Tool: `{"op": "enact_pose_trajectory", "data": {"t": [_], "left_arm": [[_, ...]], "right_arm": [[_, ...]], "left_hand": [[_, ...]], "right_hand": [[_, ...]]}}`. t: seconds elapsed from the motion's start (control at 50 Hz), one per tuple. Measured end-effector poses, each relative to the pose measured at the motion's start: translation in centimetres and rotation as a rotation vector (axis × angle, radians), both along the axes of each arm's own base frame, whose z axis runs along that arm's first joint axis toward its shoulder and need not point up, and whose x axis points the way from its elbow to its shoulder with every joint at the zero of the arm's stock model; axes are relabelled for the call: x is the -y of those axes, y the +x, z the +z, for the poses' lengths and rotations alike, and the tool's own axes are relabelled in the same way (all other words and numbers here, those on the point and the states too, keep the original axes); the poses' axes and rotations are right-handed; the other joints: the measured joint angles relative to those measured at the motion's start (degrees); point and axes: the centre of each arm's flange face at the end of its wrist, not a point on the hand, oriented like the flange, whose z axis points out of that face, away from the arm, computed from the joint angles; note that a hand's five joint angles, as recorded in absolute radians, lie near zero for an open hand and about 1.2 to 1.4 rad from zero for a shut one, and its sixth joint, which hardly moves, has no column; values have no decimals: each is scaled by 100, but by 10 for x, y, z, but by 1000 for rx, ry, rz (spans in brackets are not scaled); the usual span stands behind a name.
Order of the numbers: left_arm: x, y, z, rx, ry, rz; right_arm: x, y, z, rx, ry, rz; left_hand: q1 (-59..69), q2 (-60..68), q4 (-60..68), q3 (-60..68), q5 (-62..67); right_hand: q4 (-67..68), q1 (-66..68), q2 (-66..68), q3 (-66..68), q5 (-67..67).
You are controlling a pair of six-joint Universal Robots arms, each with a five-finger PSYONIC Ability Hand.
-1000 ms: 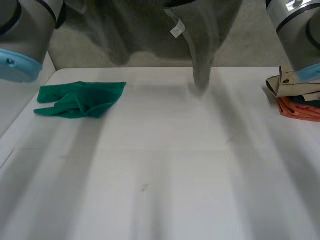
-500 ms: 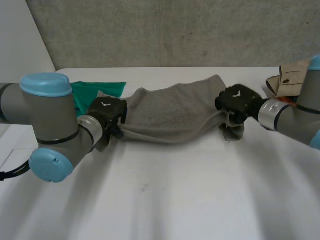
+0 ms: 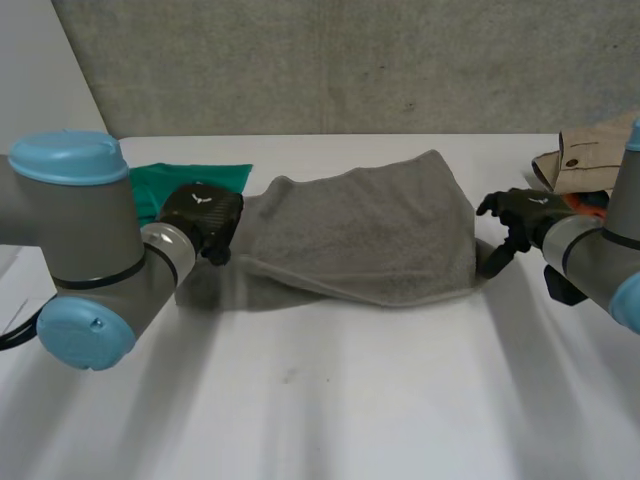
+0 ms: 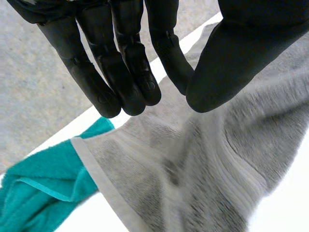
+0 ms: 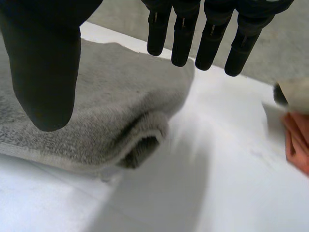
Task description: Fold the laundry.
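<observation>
Left hand point(image 3: 203, 212) and right hand point(image 3: 520, 210) sit at the 2 short ends of the grey towel point(image 3: 360, 240). The left is nearly closed, the right has straight fingers, and both grip nothing, and each wrist view shows cloth beneath the fingertips, not between them. The towel lies doubled across the middle of the table point(image 3: 330, 400), well back from the bare near edge.

The fold looks laid but not squared. At the left end the upper layer sits skewed over the lower one, so I would align those corners before the next fold. Pinch both layers together at each end, and pull lightly apart to flatten the sag along the near hem.

The tabletop is smooth, white and hard. The towel is thick looped terry with a flat woven band beside its hem, and it is soft enough to bulge into a rounded roll at the right end. It will slump rather than crease sharply.

Farther back, a thin crumpled green cloth point(image 4: 38, 193) lies against the towel's left end. At the right edge a beige garment point(image 3: 585, 150) with a button tops an orange piece point(image 5: 297, 140).
</observation>
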Motion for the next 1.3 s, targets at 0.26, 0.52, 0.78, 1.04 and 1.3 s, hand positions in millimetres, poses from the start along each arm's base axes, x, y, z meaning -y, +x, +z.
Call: {"op": "enact_pose_trajectory", "data": {"t": [0.26, 0.52, 0.78, 1.04, 1.3], "left_arm": [[2, 9, 38, -32, -67, 30], [-19, 6, 26, -14, 51, -22], [-54, 18, -27, 74, 207, -19], [-45, 11, -57, 114, 214, -30], [-27, 3, -77, 203, 176, -17]], "right_arm": [[23, -22, -35, -6, 72, -63], [45, -18, -56, -70, 36, -1], [60, -7, -68, 110, 78, -29], [59, 6, -51, 151, 64, -29], [34, -13, 13, -60, -116, 84]], "left_hand": [[0, 0, 0, 0, 0], [-3749, -3578, -3558, -3495, -3396], [-4507, -4671, -4720, -4621, -4627], [-4746, -4901, -4928, -4846, -4827], [-149, -100, -121, -103, -38]], "right_hand": [[-135, -142, -118, -227, -160], [-66, -121, -103, -183, 204], [485, 375, 325, 314, 665], [4564, 4004, 4350, 4390, 4590], [4594, 4004, 4350, 4407, 4642]]}}
